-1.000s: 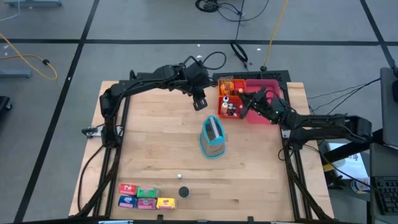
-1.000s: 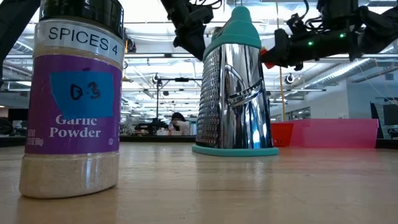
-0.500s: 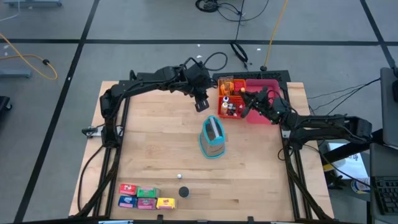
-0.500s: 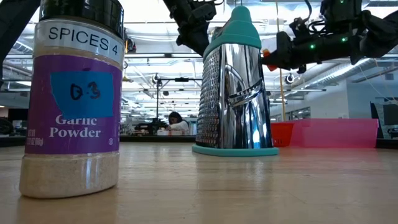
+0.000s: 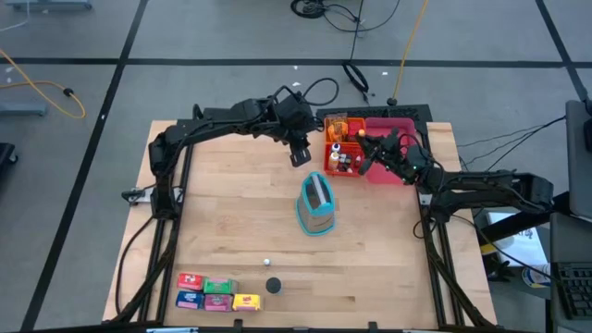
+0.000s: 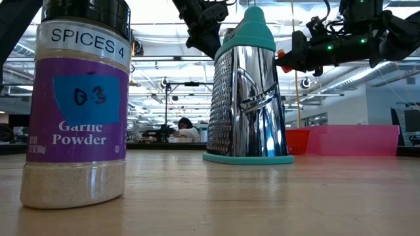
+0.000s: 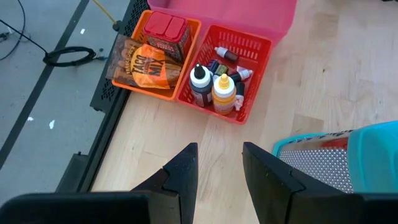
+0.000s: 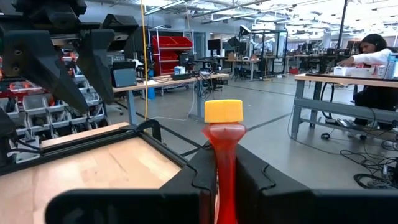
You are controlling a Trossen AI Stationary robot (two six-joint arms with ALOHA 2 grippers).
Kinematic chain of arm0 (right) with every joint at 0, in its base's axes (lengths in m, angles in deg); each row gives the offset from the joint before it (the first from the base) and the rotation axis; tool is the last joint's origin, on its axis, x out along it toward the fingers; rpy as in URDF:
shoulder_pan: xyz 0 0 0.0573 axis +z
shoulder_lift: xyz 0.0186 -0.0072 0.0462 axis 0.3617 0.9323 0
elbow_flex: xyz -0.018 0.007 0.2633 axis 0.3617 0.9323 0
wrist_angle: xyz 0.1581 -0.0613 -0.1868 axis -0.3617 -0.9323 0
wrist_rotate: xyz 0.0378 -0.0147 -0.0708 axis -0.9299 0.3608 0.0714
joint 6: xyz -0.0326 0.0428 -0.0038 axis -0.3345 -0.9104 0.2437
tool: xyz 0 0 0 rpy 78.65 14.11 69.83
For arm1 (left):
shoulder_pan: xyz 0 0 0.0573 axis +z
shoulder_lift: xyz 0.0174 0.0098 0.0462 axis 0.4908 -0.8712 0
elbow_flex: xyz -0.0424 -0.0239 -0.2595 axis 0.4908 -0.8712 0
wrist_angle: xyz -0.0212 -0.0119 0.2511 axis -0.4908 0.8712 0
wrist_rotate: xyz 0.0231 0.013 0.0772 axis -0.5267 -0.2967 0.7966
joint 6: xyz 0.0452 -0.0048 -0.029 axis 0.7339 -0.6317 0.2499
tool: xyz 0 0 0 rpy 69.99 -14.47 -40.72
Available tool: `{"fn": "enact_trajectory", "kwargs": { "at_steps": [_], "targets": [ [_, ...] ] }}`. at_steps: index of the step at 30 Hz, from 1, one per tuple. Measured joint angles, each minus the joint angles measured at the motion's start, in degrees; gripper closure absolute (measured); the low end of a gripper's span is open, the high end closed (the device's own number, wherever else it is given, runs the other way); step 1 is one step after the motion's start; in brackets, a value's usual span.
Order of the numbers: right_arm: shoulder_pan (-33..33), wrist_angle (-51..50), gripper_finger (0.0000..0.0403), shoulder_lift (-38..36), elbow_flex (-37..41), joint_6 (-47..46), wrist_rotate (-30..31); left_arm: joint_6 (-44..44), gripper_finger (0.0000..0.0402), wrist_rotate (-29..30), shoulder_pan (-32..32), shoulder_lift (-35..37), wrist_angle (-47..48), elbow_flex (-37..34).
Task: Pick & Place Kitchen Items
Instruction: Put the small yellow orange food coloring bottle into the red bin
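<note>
Wooden table (image 5: 231,222) seen from above, with two dark arms reaching in from the left and right edges toward the far side. Left arm stretched across the far-left part of the table, its left gripper (image 5: 298,153) raised above bare wood just beside the trays, fingers (image 7: 183,171) spread a little apart with nothing between them. Right arm folded in from the right edge, its right gripper (image 5: 370,148) lifted above the red basket (image 7: 258,46), fingers pressed onto a small red bottle (image 8: 223,155) with a yellow cap, held upright clear of the table. Near mid-table, a metal grater (image 5: 316,203) with teal trim standing upright, between the trays and the near edge. At the far right, a pink tray (image 5: 400,129) to the right of the red basket, and an orange tray (image 7: 155,50) beside it with a red-lidded container and a snack packet. In the red basket, tiny bottles (image 7: 214,90), some upright, some lying. Along the near-left edge, small coloured boxes (image 5: 217,294) in a cluster, a black piece (image 5: 274,286) just beside them and a small white piece (image 5: 266,263) a little farther in. Close to the low camera, a garlic powder jar (image 6: 79,105) upright. Person seated at a bench in the room beyond.
</note>
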Motion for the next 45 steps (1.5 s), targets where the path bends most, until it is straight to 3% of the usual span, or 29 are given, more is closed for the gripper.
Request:
{"fn": "enact_trajectory", "kwargs": {
  "at_steps": [8,18,32,45],
  "targets": [
    [0.00,0.00,0.0379,0.00,0.00,0.99,-1.50,0.00,0.0275,0.00,0.00,0.00,0.01,0.00],
    [0.00,-0.89,0.0330,0.00,0.00,0.97,-1.33,-0.02,0.0275,0.00,0.00,-0.02,0.02,0.00],
    [0.00,-5.45,0.0378,0.83,0.21,0.78,-1.19,-0.16,0.0275,0.03,-0.60,-0.07,2.07,0.02],
    [-3.51,5.41,0.0356,0.84,13.07,-8.15,-1.14,-1.33,0.0275,0.11,-4.08,-0.07,4.93,0.02]
  ]
}}
